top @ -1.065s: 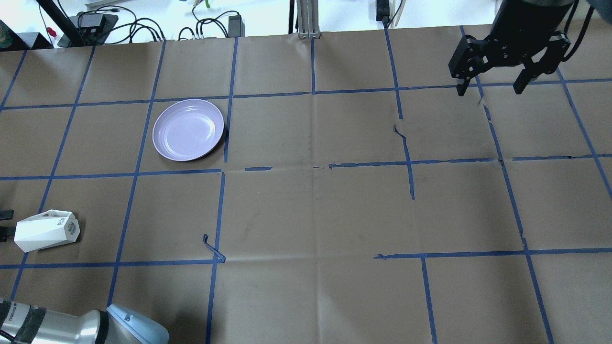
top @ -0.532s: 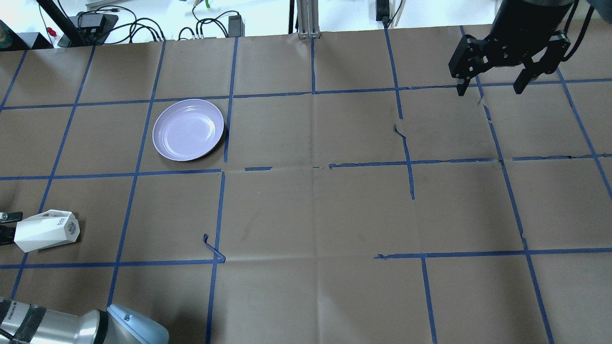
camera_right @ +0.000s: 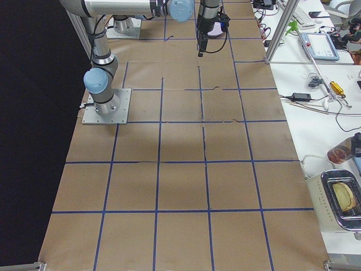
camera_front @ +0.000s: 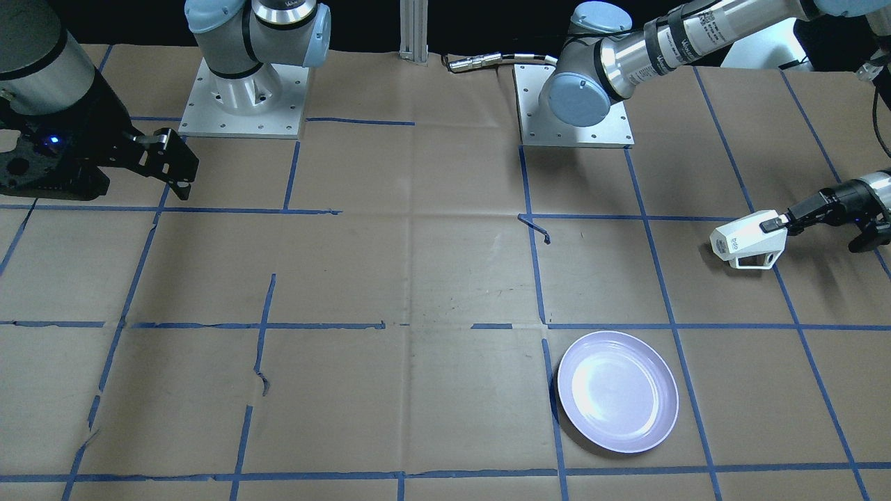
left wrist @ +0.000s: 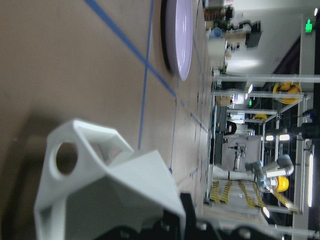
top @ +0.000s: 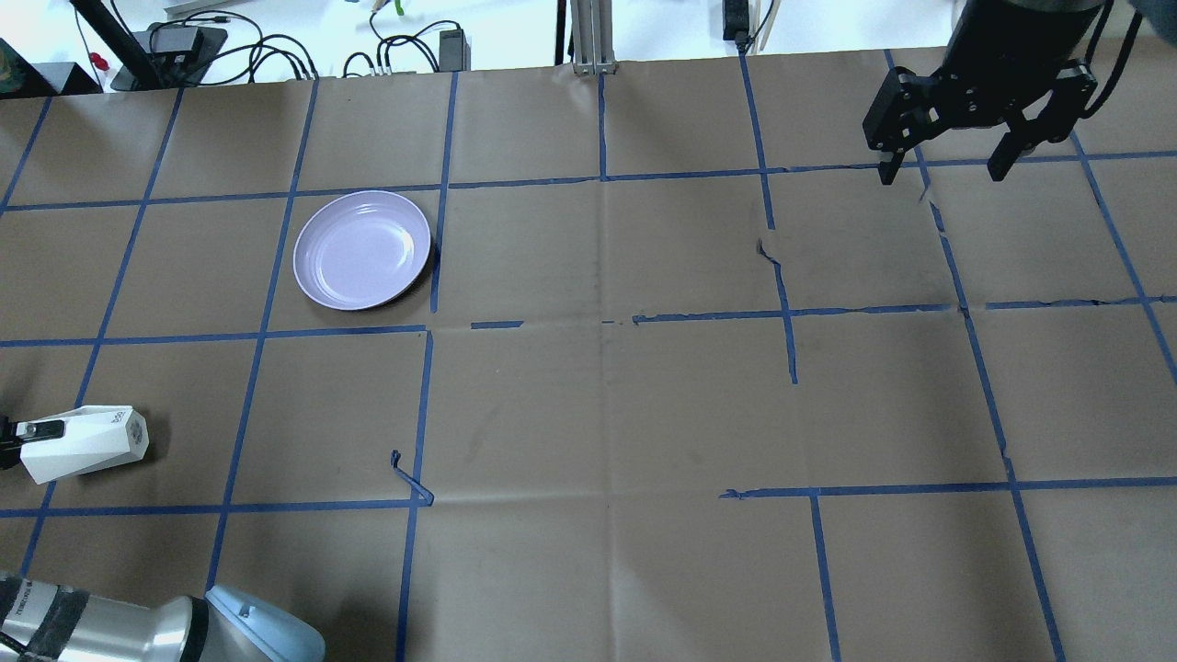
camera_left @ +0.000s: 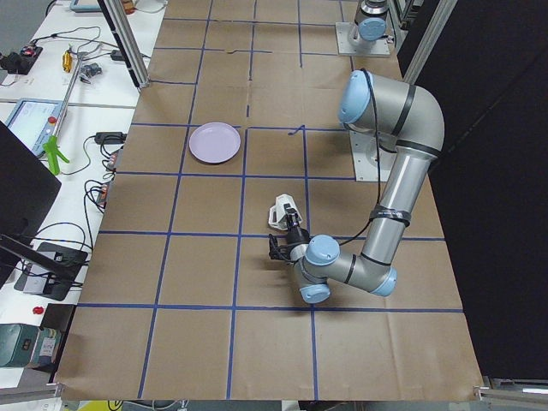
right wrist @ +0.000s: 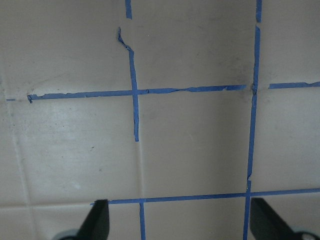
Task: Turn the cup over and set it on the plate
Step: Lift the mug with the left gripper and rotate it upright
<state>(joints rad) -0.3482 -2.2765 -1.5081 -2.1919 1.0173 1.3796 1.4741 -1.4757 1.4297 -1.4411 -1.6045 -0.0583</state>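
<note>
The white faceted cup [top: 92, 446] lies on its side near the table's left edge, base pointing right. It also shows in the front view [camera_front: 745, 240] and the left wrist view [left wrist: 110, 185]. My left gripper [top: 44, 436] comes in low from the left and is shut on the cup's wall at its mouth end, with one black finger [camera_front: 773, 224] on the outside. The lavender plate [top: 362, 249] sits empty, further from the robot and to the right of the cup. My right gripper [top: 942, 173] hangs open and empty over the far right.
The table is covered in brown paper with a blue tape grid [top: 602, 175]. A loose curl of tape [top: 409, 478] sticks up right of the cup. Cables and power supplies [top: 184, 41] lie beyond the far edge. The left arm's elbow [top: 248, 625] is at the near left.
The left gripper's finger has moved right, onto the cup's mouth end, and closed on its wall. The cup has shifted and turned slightly. The right arm has not moved.
</note>
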